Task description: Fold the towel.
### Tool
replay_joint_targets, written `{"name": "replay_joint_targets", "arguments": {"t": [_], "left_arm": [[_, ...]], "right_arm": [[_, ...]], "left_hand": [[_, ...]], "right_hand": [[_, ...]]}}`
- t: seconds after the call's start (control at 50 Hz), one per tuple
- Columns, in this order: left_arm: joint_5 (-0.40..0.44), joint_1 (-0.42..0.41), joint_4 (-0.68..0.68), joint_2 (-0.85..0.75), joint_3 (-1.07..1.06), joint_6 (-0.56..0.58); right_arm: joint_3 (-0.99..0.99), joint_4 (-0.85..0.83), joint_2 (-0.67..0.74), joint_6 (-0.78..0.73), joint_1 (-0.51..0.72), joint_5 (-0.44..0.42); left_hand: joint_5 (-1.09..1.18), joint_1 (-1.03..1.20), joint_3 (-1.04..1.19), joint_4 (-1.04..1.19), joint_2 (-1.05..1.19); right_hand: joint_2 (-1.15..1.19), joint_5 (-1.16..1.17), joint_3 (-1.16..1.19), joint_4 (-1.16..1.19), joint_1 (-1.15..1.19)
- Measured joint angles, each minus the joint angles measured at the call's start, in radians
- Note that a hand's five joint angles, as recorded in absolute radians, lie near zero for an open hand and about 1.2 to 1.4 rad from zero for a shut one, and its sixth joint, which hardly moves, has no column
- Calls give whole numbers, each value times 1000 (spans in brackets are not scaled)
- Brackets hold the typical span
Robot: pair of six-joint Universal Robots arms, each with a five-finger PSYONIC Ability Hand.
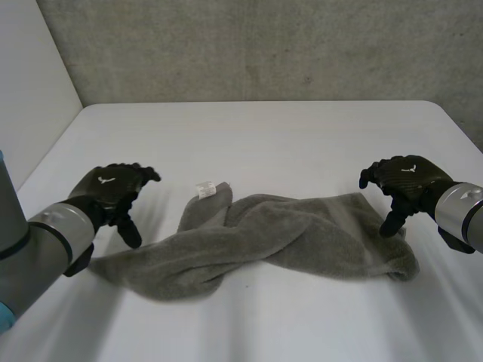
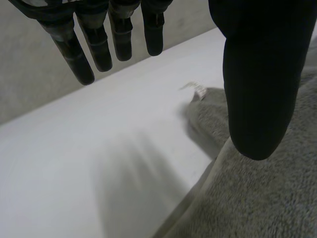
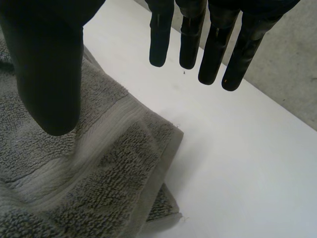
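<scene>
Grey towel [image 1: 287, 234] is laid twisted and bunched across the near middle of the white table [image 1: 302, 136], with a white label [image 1: 205, 188] shown at a corner toward its left. Left hand [image 1: 113, 188] is held by the left end and right hand [image 1: 404, 181] over the right end. Both are spread, with nothing grasped.

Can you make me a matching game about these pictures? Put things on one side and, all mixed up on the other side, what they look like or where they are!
Things:
1. towel
2. label
3. left robot hand
4. right robot hand

Descriptions:
A. black, open, by the towel end far from the label
B. grey, crumpled on the white table
C. small, white, on a towel corner
D. black, open, by the towel end nearer the label

Pairs: 1-B, 2-C, 3-D, 4-A
</scene>
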Motion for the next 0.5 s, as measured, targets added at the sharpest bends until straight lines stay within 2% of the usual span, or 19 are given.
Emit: {"name": "replay_joint_targets", "arguments": {"t": [0.1,0.26,0.44,0.5], "left_arm": [[1,65,-61,-25,-3,-44],[5,138,-152,-98,-5,-44],[8,178,-163,-203,12,-37],[8,179,-161,-231,18,-36]], "right_arm": [[19,-9,8,1,3,0],[32,-15,14,-4,4,1],[48,-19,14,-5,5,1],[55,-25,14,-7,5,2]], "left_hand": [[48,46,48,48,48],[110,108,109,110,109],[132,130,130,131,130],[197,202,205,206,205]], "right_hand": [[0,0,0,0,0],[0,0,0,0,0],[0,0,0,0,0],[0,0,0,0,0]]}}
